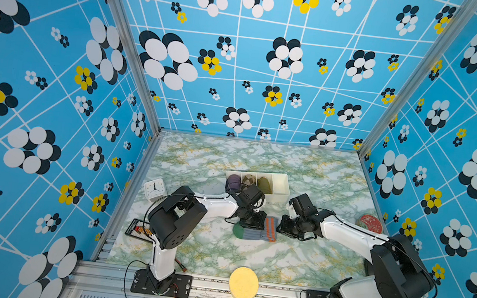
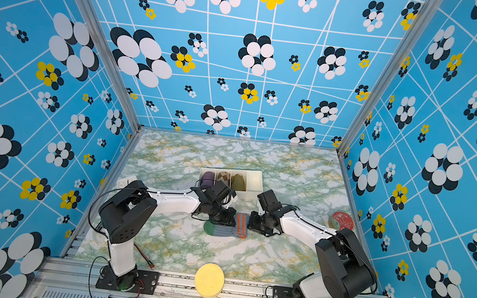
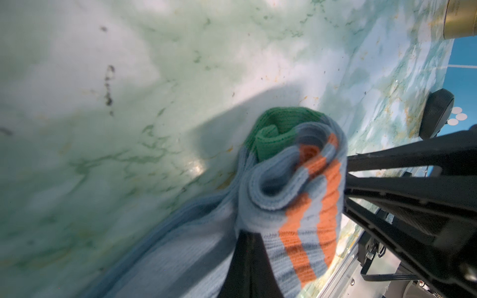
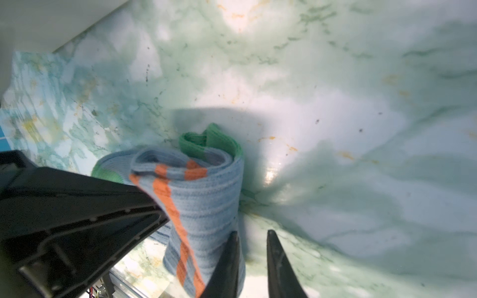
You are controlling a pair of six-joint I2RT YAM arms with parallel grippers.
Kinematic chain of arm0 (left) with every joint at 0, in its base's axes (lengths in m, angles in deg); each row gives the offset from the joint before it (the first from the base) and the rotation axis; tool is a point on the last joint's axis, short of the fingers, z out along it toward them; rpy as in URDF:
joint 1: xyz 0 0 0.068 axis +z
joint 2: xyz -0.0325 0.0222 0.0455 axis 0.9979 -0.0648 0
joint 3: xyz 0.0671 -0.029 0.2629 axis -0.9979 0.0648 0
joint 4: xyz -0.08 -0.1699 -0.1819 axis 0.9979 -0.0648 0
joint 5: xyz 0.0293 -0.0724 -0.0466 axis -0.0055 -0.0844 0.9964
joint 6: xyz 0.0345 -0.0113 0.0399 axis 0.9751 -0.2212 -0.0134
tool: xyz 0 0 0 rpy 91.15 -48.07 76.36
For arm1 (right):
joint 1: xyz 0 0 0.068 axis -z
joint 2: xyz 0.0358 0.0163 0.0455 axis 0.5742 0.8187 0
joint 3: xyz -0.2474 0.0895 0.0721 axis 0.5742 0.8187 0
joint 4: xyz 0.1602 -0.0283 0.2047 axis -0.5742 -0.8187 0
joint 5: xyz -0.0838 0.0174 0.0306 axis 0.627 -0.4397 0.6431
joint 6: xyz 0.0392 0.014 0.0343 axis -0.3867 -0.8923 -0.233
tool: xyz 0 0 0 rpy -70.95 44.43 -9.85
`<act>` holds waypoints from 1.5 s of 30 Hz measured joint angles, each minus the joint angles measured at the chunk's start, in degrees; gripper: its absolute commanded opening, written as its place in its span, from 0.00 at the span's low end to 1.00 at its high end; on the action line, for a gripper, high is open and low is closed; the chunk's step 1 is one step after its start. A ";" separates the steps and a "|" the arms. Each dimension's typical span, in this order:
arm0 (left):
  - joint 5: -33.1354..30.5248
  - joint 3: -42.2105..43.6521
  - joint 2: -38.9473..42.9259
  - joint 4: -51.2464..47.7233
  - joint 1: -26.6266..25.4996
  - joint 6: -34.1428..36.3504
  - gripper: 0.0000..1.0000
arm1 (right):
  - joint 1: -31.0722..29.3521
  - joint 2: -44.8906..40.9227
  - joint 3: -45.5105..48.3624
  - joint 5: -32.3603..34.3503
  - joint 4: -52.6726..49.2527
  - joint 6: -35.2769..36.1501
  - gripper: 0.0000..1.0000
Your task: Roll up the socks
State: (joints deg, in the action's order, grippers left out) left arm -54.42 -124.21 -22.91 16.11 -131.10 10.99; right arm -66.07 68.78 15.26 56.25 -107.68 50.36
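The socks [image 1: 255, 233] lay in the middle of the desk [image 1: 294, 263], with the left gripper [image 1: 251, 226] over their left part and the right gripper [image 1: 280, 228] just to their right. Behind them stood a divided box [image 1: 284, 182], with rolled bundles [image 1: 250, 183] in its three left compartments. A clock [image 1: 154, 188] stood far left, a tin [image 1: 371, 223] far right, a card [image 1: 138, 229] front left, and a sponge disc [image 1: 243, 283] on the front edge.

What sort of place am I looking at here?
Probably a robot test booth: a left arm and right arm bolted to an aluminium rail, a marble-print tabletop, and flower-patterned blue walls on three sides.
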 measured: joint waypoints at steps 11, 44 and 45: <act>-0.39 -0.74 -0.02 -1.53 -0.11 0.44 0.00 | -1.03 0.22 0.00 -2.56 2.60 0.00 0.22; 0.94 0.96 0.04 -0.57 0.52 0.44 0.00 | -3.10 2.75 -0.02 -8.50 10.05 -1.33 0.38; 1.11 1.05 0.07 -0.39 0.59 0.37 0.00 | -3.15 3.06 -0.02 -8.52 10.21 -1.33 0.38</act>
State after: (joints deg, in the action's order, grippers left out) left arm -53.31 -123.16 -22.84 15.71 -130.51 11.36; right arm -69.22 71.84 15.24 47.73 -97.47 49.03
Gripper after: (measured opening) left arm 0.045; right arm 0.378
